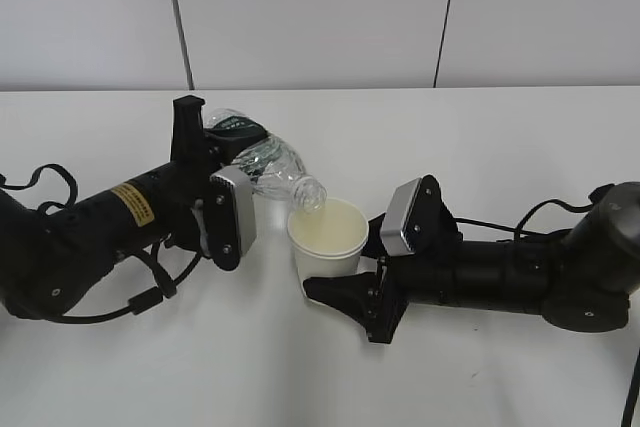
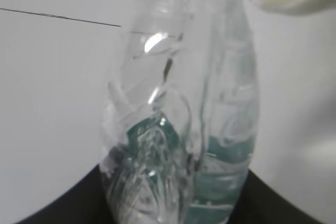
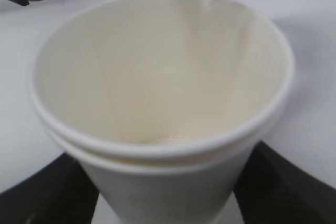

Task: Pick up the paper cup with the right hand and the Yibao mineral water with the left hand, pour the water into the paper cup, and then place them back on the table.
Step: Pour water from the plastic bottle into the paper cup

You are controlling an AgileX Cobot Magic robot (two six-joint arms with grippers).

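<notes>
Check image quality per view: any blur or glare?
Exterior view: even light, sharp, soft shadow under the paper cup. Left wrist view: Yibao mineral water bottle fills the frame, soft-focus, with bright glare on the ribs. Right wrist view: cup rim slightly blurred, no glare.

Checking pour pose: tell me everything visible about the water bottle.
The Yibao mineral water is a small clear ribbed plastic bottle with a dark green label and no cap. The left hand grips its body and holds it tilted, neck down and to the right, mouth just over the rim of the paper cup. It is off the table.
</notes>
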